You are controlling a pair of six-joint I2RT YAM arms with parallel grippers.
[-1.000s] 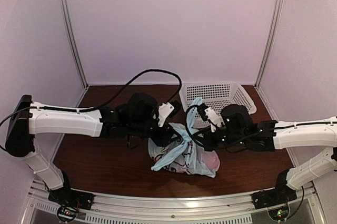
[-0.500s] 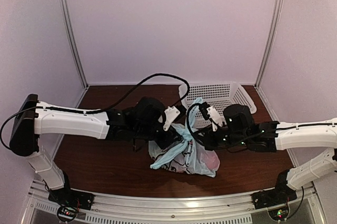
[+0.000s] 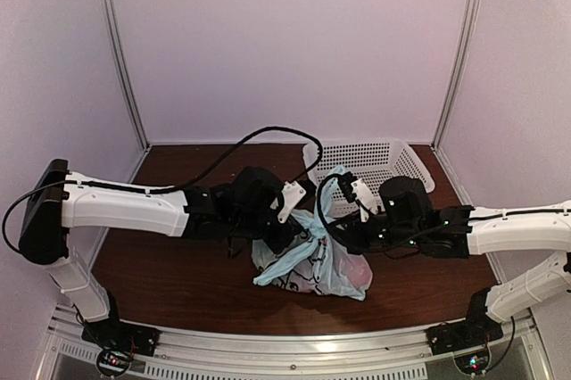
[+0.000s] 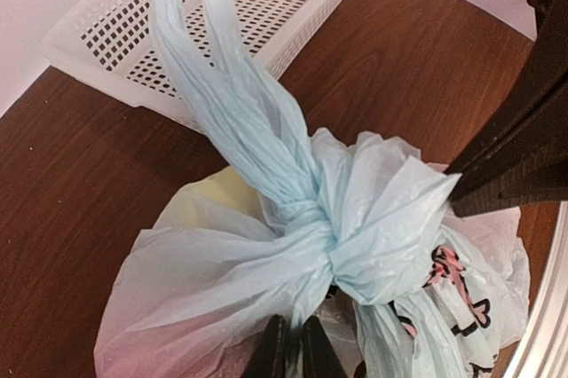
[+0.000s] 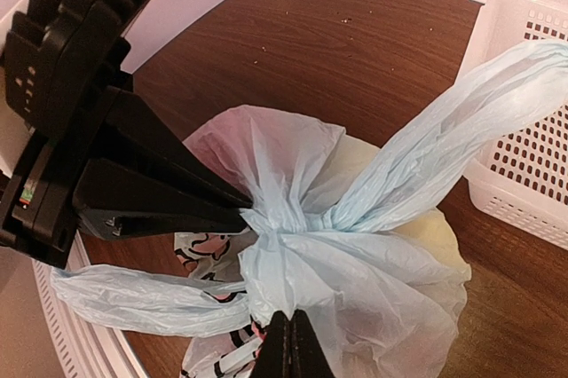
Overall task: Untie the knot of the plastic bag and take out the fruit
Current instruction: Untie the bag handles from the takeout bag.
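The plastic bag [image 3: 314, 266] lies on the brown table [image 3: 169, 264], between the two arms and just in front of the white basket [image 3: 401, 166] (one blue loop handle [image 4: 222, 85] stands up toward it). The knot [image 4: 330, 238] is tied, a tight bunch of pale blue film on top of the bag. The fruit [image 4: 216, 199] is inside, where pale yellow and pink shapes show through the film. The left gripper [image 4: 290, 353] comes to the knot from the left side. Its jaws are almost together and pinch the gathered plastic just beside the knot. The right gripper [image 5: 288, 349] meets the knot from the opposite side, its jaws pressed fully together. A fold of the bag seems to be caught between them, but the film covers the tips, so this is not sure. The two grippers are very near each other, with only the knot between.
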